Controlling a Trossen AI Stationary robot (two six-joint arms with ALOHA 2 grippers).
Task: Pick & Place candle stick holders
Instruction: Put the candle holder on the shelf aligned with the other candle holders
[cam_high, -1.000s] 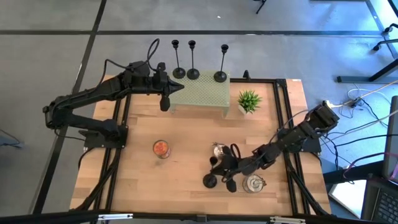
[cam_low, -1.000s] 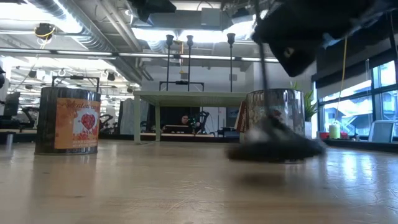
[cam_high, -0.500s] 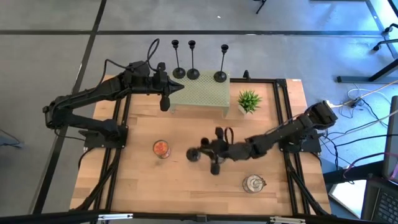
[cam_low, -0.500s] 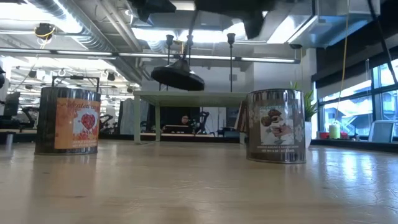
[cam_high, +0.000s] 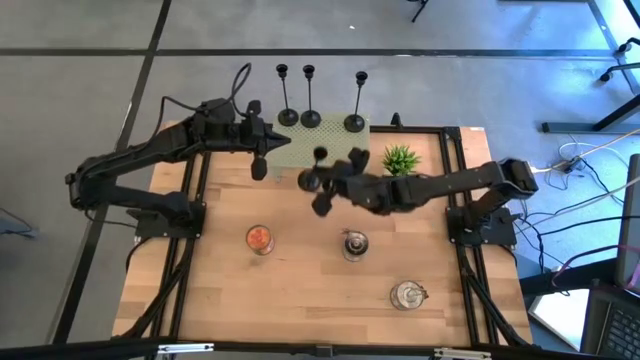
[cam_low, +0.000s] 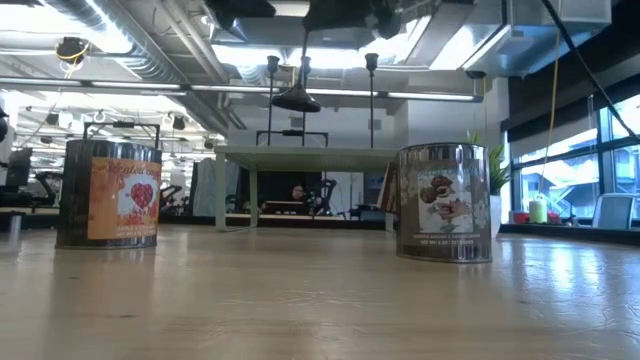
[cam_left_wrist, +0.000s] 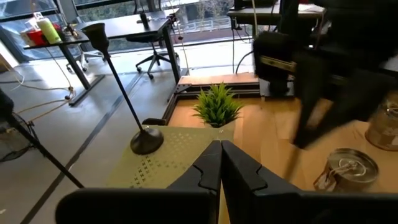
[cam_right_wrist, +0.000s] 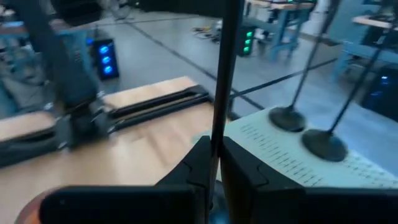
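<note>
Showing printed labels on two metal tins in the low view, an orange one with a red heart (cam_low: 109, 192) and a silver one with a cartoon figure (cam_low: 445, 202), though no wording can be read on either. Right gripper (cam_high: 330, 186) pinching the thin stem of a black candlestick holder (cam_high: 314, 176), fingers pressed onto it from both sides as seen in the right wrist view (cam_right_wrist: 221, 74), carried in the air by the front edge of the pale green perforated stand (cam_high: 335, 156), just left of the small green plant (cam_high: 400, 160). Half a second ago held lower over the middle of the wooden table (cam_high: 300, 280), a second ago down by the front tins; now lifted and swung toward the stand, base hanging high in the low view (cam_low: 296, 99). Three more holders upright along the far edge of the stand: left (cam_high: 286, 98), middle (cam_high: 310, 97), right (cam_high: 357, 102). Left gripper (cam_high: 262, 155) parked at the left end of the stand, fingers pressed together with nothing between, about where it was earlier. Orange tin (cam_high: 259, 238), silver tin (cam_high: 353, 243) and a third tin (cam_high: 408, 294) unmoved on the table.
</note>
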